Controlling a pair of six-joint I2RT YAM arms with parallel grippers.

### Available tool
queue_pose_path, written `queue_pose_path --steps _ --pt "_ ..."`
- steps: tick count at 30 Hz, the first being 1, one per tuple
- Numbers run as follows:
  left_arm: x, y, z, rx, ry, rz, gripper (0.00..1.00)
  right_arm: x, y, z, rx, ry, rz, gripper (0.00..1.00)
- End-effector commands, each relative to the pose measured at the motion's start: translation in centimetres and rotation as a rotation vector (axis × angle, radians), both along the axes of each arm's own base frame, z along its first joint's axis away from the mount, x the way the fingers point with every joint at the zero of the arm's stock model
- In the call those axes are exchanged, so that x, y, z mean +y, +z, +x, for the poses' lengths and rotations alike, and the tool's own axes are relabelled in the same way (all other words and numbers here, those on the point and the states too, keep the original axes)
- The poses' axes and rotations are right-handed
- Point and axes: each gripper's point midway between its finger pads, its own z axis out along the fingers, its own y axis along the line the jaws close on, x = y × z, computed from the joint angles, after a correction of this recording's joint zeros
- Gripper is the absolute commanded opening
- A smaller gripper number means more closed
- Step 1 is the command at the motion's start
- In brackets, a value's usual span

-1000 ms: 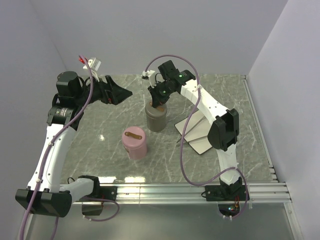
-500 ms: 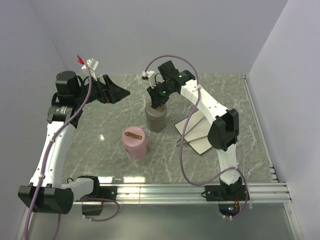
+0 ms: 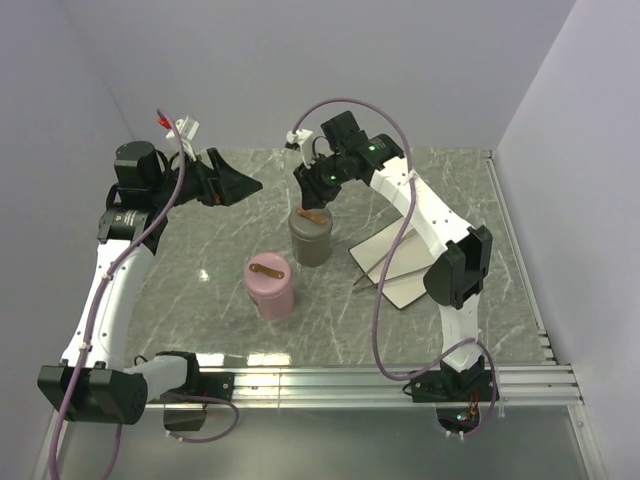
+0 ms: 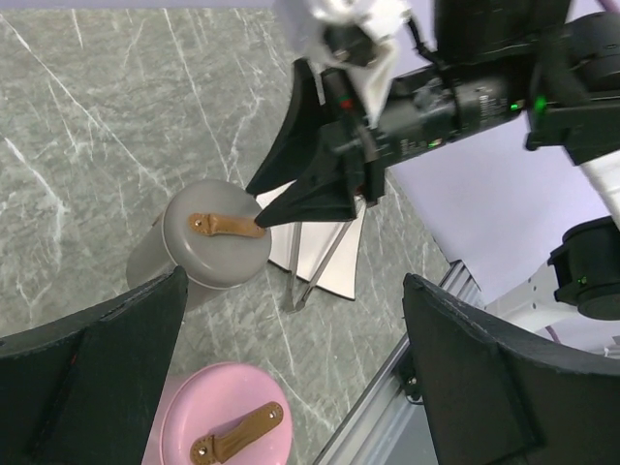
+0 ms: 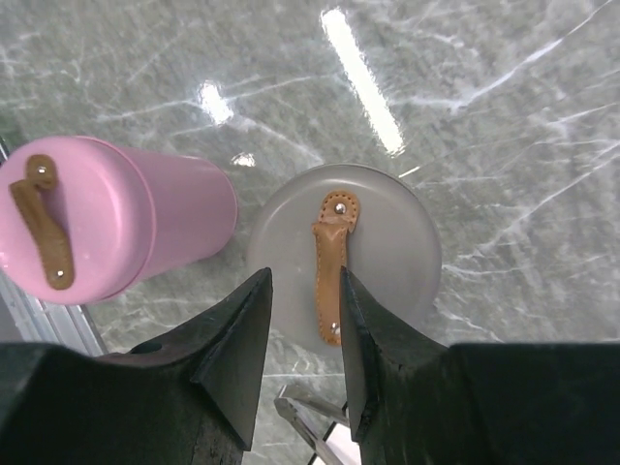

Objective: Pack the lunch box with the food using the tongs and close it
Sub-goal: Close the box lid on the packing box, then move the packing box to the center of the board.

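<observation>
I see the right pincer (image 5: 305, 279) hanging just over a grey pot (image 3: 312, 240) near the middle of the surface (image 3: 200, 250). Its two black fingers (image 5: 237, 358) are a little way apart. They are not pinching anything. From the camera on that arm, the gap between them lines up with the brown strap (image 5: 329, 266) on the pot's lid. The lid is on the pot.

A pink pot (image 3: 270, 285) stands close by, a bit nearer to the arm bases and to the left of the grey one. It has its lid on too, with a brown strap on top. The two pots do not touch.

The tongs (image 3: 390, 273) lie flat on a white plate (image 3: 395, 288), just to the right of the grey pot. No pincer is touching them.

The left pincer (image 4: 295, 281) is up in the air at the back left, well away from both pots. Its fingers are spread wide and hold nothing.
</observation>
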Motion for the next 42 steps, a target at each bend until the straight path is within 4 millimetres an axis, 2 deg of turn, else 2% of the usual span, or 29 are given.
queue_pose_path --steps 1,3,4,6,9,11,13,16,21,22,23,26,27,30,31,36,42 --pt "0.0 0.5 0.3 -0.036 -0.008 -0.006 0.98 -0.6 5.1 0.5 -0.111 -0.024 0.073 0.41" --pt "-0.1 0.1 0.3 -0.03 -0.024 0.0 0.94 -1.0 5.4 1.1 -0.107 -0.045 0.084 0.41" --pt "-0.2 -0.4 0.5 -0.022 -0.037 0.005 0.88 -1.0 5.3 1.3 -0.101 -0.049 0.089 0.41" --pt "-0.4 -1.2 0.4 -0.003 -0.061 0.01 0.82 -1.5 5.0 1.9 -0.087 -0.068 0.094 0.41" --pt "-0.5 -2.3 0.7 0.011 -0.08 0.015 0.76 -2.0 4.6 3.2 -0.067 -0.099 0.109 0.41" --pt "-0.6 -3.0 1.0 0.023 -0.083 0.015 0.75 -2.5 3.9 4.8 -0.05 -0.14 0.116 0.5" --pt "-0.6 -4.1 1.6 0.055 -0.081 0.011 0.71 -3.1 2.3 6.4 -0.025 -0.171 0.106 0.52" --pt "-0.8 -5.0 2.1 0.08 -0.094 -0.004 0.68 -3.3 2.1 8.5 -0.016 -0.214 0.138 0.55" --pt "-0.7 -6.1 2.9 0.108 -0.092 -0.014 0.67 -2.3 1.6 10.5 -0.018 -0.228 0.178 0.6" --pt "-0.6 -6.0 3.1 0.107 -0.096 -0.014 0.66 -2.0 0.6 10.9 0.001 -0.226 0.175 0.6" --pt "-0.4 -5.3 3.4 0.097 -0.092 -0.014 0.67 -1.8 0.9 11.1 -0.003 -0.22 0.188 0.6" --pt "0.5 -4.4 4.3 0.085 -0.079 -0.015 0.67 -1.0 -0.6 11.1 0.039 -0.189 0.202 0.6" --pt "2.2 -4.4 5.0 0.088 -0.035 -0.016 0.67 -0.9 -1.0 11.0 0.051 -0.181 0.206 0.6" --pt "3.6 -4.3 5.6 0.104 -0.009 -0.034 0.67 -0.5 -2.7 10.5 0.123 -0.169 0.227 0.6" --pt "3.8 -4.5 5.7 0.11 -0.005 -0.036 0.67 -0.5 -3.4 10.6 0.151 -0.188 0.24 0.6" --pt "4.7 -4.4 5.8 0.11 0.017 -0.033 0.67 0.0 -4.4 10.2 0.342 -0.281 0.376 0.54" --pt "5.2 -3.6 5.7 0.089 0.029 -0.027 0.67 1.3 -5.8 8.1 0.589 -0.295 0.481 0.53"
